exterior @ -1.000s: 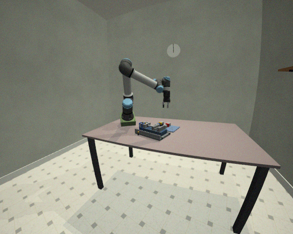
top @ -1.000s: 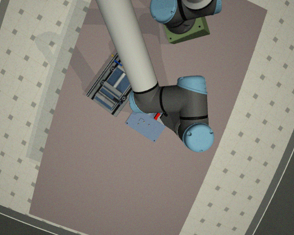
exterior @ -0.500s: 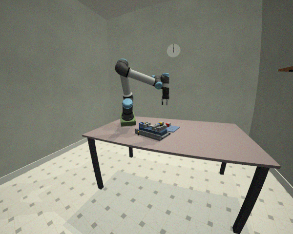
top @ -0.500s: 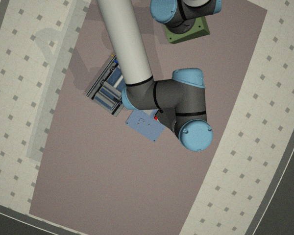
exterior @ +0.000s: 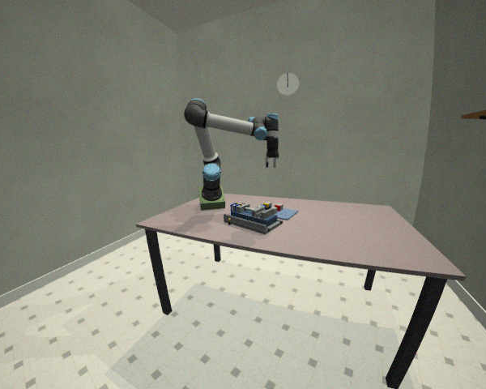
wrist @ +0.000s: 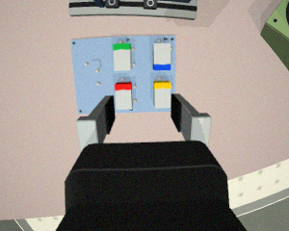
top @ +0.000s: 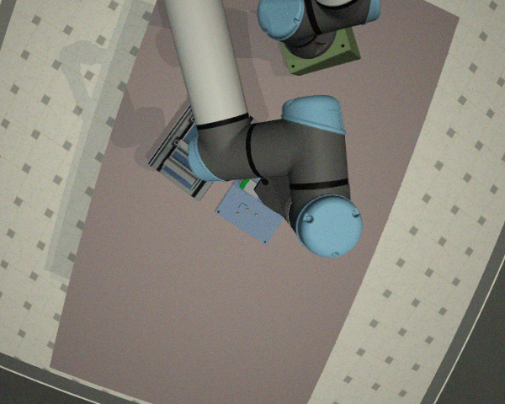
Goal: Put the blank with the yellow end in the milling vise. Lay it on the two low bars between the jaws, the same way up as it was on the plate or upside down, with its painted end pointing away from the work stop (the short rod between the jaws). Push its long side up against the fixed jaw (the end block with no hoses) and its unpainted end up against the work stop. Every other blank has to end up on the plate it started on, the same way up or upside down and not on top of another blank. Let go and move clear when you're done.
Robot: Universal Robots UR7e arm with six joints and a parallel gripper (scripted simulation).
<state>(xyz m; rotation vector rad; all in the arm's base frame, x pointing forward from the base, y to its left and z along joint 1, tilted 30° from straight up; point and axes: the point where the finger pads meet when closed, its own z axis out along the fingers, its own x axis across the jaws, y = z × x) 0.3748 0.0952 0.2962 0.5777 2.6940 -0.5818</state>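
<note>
gripper fingers (exterior: pixel 270 162) are hanging wide apart and empty above the table (exterior: pixel 339 230) (top: pixel 200 304) (wrist: pixel 34 159). beyond them, the yellow-ended blank (wrist: pixel 162 94) is lying on the blue plate (wrist: pixel 89 98) (top: pixel 248 213) (exterior: pixel 287 214), beside the red-ended blank (wrist: pixel 123 96); farther off, the milling vise (wrist: pixel 135 11) (top: pixel 178 161) (exterior: pixel 253 215) is standing near the plate.

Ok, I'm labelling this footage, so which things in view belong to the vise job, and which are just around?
Part of the job:
- blank with the yellow end
- three other blanks, staying on the plate
- blue plate
- milling vise
- claw

Just around:
- wall clock
- brown shelf
</note>
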